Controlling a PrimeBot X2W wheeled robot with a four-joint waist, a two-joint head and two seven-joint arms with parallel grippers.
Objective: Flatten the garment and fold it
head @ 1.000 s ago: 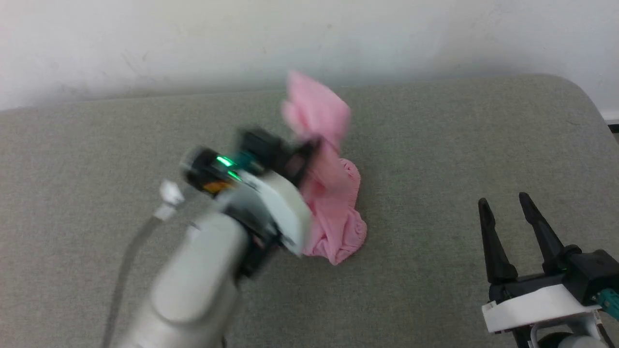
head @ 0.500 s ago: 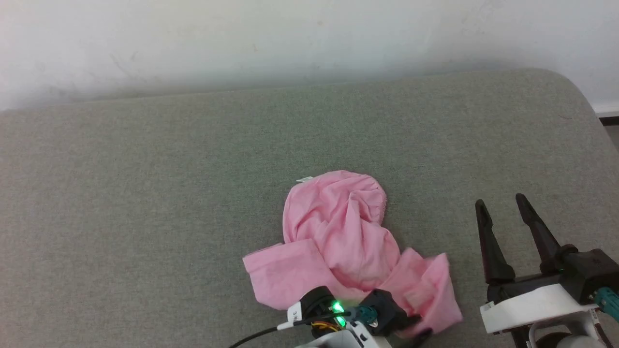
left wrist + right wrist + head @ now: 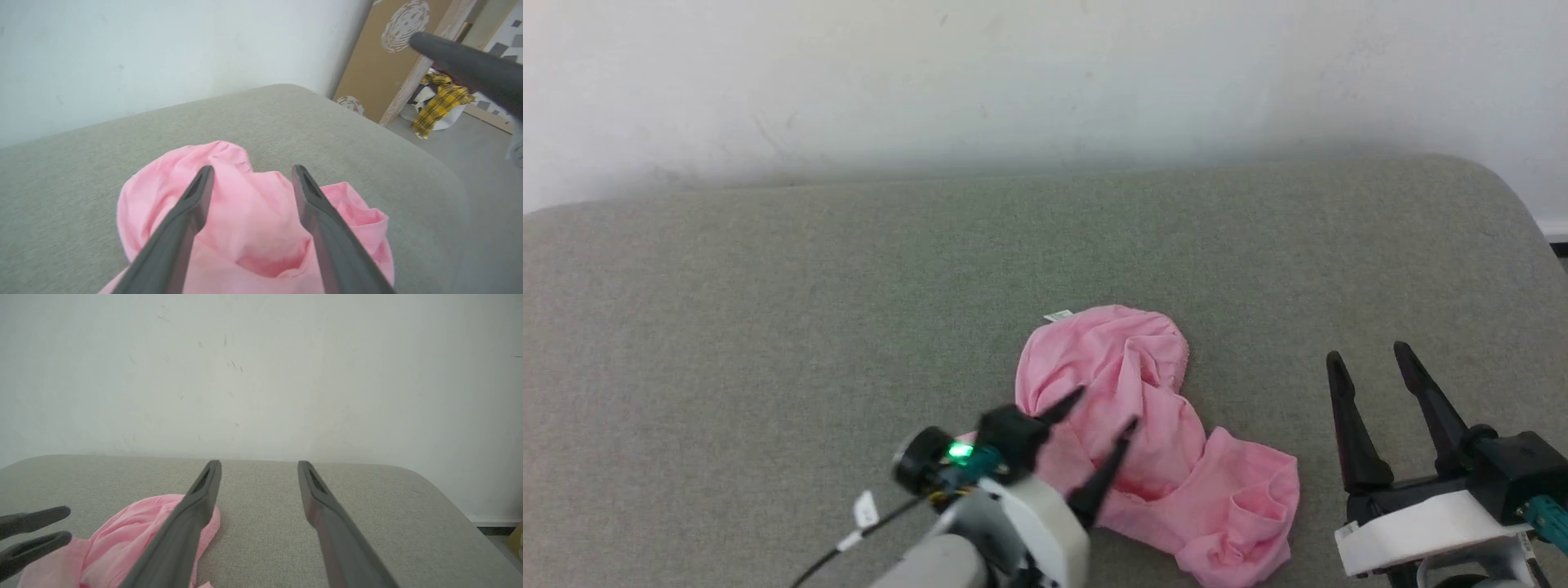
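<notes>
— Head view: what worries you?
— My left pincer (image 3: pixel 1107 408) hangs open and empty over the garment (image 3: pixel 1152 367), which is bunched on the grey cushion (image 3: pixel 768 327), toward my side. A blind pinch could catch two layers.
— Left wrist view?
— Folds lie heaped below the gap. I'd likely drag the heap rather than spread it.
— Right wrist view?
— My right pincer (image 3: pixel 258 462) is open and empty, off to the cloth's side, so nothing pins the cloth.

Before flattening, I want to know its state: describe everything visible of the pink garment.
The garment is thin, soft, light pink cloth, crumpled in a wrinkled heap, not flat, on the grey fabric surface. A small white label sticks out at its far edge. The open left gripper is over it, holding nothing.
</notes>
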